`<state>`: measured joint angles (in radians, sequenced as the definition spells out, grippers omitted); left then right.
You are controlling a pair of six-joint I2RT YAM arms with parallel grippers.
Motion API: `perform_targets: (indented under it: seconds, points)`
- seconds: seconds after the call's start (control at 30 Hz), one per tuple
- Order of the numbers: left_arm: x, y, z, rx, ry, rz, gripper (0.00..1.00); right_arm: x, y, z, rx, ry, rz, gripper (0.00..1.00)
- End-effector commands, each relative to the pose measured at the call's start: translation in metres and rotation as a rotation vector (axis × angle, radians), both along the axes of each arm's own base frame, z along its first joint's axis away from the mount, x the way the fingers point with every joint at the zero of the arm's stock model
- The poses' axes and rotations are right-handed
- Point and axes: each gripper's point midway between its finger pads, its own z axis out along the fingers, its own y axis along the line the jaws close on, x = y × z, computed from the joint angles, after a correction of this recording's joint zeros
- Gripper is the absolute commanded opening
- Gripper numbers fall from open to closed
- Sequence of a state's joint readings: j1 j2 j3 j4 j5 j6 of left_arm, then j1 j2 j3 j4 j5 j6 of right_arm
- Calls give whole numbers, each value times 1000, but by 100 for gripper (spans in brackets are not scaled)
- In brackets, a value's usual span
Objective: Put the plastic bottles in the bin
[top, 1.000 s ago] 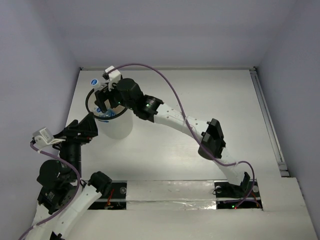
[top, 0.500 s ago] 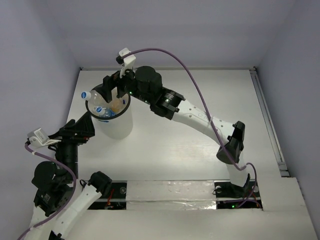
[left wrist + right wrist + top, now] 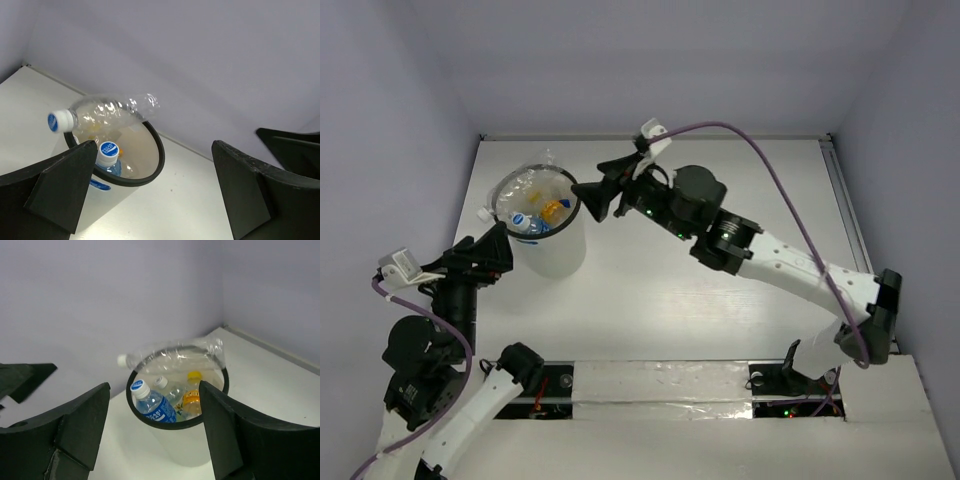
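Note:
The white bin (image 3: 556, 256) with a black rim stands at the table's left. A clear bottle with a blue cap (image 3: 528, 183) lies tilted across its far rim, cap poking out left. Inside I see a blue-labelled bottle (image 3: 156, 408), a plain clear one (image 3: 169, 388) and an orange-labelled one (image 3: 192, 395). No green bottle shows. My right gripper (image 3: 588, 182) is open and empty just right of the rim. My left gripper (image 3: 485, 244) is open and empty at the bin's near left. In the left wrist view the bottle (image 3: 107, 111) rests on the rim (image 3: 159, 159).
Grey walls close the table at the back and left. A metal rail (image 3: 855, 240) runs along the table's right edge. The right arm (image 3: 770, 255) stretches across the middle of the table, with its purple cable looping above.
My right gripper has pulled back to the right from over the bin. The clear blue-capped bottle it carried now lies across the bin's rim. The left arm barely moved.

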<state>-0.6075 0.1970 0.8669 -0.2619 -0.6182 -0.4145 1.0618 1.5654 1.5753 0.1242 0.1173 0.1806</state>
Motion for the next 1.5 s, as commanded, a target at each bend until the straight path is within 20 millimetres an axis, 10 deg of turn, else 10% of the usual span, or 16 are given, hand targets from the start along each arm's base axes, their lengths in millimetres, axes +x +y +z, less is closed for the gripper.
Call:
perform_targets:
  seconds: [0.0, 0.5, 0.57, 0.8, 0.93, 1.47]
  points:
    - [2, -7, 10, -9, -6, -28, 99, -10, -41, 53, 174, -76, -76, 77]
    - [19, -19, 11, 5, 52, -33, 98, 2, -9, -1, 3, -26, -45, 30]
    - [21, -17, 8, 4, 64, -13, 98, 7, 11, 0, -6, -43, -17, 32]
    - [30, -10, -17, -7, 145, 61, 97, 84, 46, -19, -183, -74, -77, 91]
    - [33, -10, -31, -35, 186, 80, 95, 116, 47, -28, -160, -17, 9, 89]
    - [47, -18, -48, -87, 233, 102, 94, 67, 66, -89, -124, 141, 338, 61]
